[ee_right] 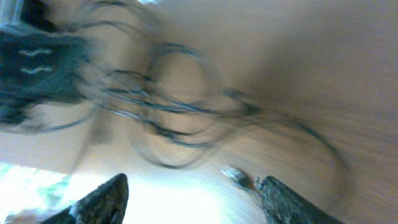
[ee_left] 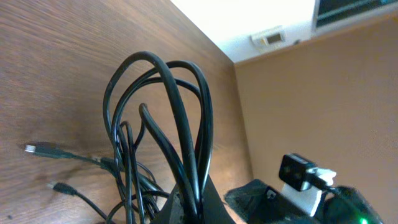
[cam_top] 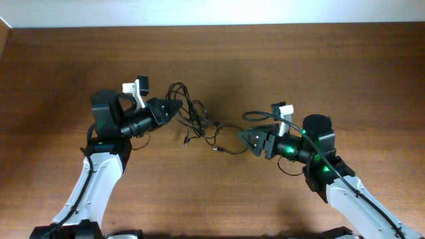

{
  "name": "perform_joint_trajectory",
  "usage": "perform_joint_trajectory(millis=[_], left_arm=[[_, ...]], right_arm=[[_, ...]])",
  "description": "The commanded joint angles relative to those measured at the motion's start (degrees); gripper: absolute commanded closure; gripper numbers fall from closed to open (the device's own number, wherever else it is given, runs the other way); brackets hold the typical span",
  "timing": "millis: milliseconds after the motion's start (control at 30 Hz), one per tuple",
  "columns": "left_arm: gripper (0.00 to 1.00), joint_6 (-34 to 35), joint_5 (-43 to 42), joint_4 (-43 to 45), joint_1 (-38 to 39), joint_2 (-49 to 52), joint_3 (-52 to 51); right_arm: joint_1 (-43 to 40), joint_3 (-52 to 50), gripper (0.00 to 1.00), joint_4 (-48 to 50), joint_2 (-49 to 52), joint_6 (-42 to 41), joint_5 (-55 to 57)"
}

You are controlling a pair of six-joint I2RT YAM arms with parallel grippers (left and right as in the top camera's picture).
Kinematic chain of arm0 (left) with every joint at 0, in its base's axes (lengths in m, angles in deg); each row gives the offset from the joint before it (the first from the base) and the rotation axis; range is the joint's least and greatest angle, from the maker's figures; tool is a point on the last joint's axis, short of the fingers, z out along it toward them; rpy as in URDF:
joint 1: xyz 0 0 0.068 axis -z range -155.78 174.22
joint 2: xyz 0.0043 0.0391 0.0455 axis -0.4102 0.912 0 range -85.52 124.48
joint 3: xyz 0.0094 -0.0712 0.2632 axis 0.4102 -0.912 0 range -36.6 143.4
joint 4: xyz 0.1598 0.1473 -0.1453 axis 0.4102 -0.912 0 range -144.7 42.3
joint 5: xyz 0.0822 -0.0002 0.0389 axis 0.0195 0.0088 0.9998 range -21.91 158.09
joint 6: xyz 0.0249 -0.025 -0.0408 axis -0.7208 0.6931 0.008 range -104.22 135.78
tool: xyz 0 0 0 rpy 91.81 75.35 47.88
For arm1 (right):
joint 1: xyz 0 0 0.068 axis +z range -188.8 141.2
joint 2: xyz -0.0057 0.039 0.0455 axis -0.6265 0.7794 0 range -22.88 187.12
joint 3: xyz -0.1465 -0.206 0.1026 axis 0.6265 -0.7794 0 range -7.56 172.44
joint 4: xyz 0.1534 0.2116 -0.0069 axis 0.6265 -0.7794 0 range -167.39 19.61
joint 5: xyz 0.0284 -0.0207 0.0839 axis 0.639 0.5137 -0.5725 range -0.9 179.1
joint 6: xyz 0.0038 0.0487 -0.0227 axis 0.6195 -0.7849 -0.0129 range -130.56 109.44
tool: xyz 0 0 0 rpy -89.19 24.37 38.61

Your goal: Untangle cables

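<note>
Black cables (cam_top: 193, 118) | left jaws clenched on their loops, plain from left wrist | right jaws released, empty

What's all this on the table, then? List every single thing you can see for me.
table: one, brown wood, fills the overhead view
cables: one tangled bunch, number of cords unclear, thin black, mid-table between the two arms
plug ends: at least two showing, small and dark, lying on the wood at the bunch's near edge
wall: tan, beyond the table's edge in the left wrist view
arms: two, black with white lower links, one at each side
left gripper: one, black, shut on the cables' loops
right gripper: one, black, open, holding nothing, pointed at the bunch
</note>
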Motion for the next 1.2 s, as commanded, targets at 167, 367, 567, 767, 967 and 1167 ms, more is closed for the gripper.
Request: perform_joint_trajectory(millis=[167,367,567,767,967,1167], left_arm=[[1.00,41.8,1.5,-4.9,0.1,-0.6,0.3],[1.00,49.0,3.9,-13.8,0.1,-0.6,0.3],[1.00,49.0,-1.6,-17.3,0.1,-0.6,0.3],[1.00,49.0,-2.6,-17.3,0.1,-0.6,0.3],[1.00,48.9,-2.6,-17.3,0.1,-0.6,0.3],[1.00,41.6,0.1,-14.8,1.7,-0.6,0.3]], right_arm=[[6.8,0.2,0.45,1.4,-0.6,-15.7,-10.0],[17.7,0.2,0.46,1.4,-0.6,-17.3,2.7],[18.6,0.2,0.46,2.5,0.4,-17.2,23.2],[18.7,0.2,0.53,6.8,6.2,-17.2,19.3],[21.2,0.2,0.57,13.8,11.0,-15.7,19.3],[22.0,0.2,0.96,14.9,12.5,-10.7,14.0]])
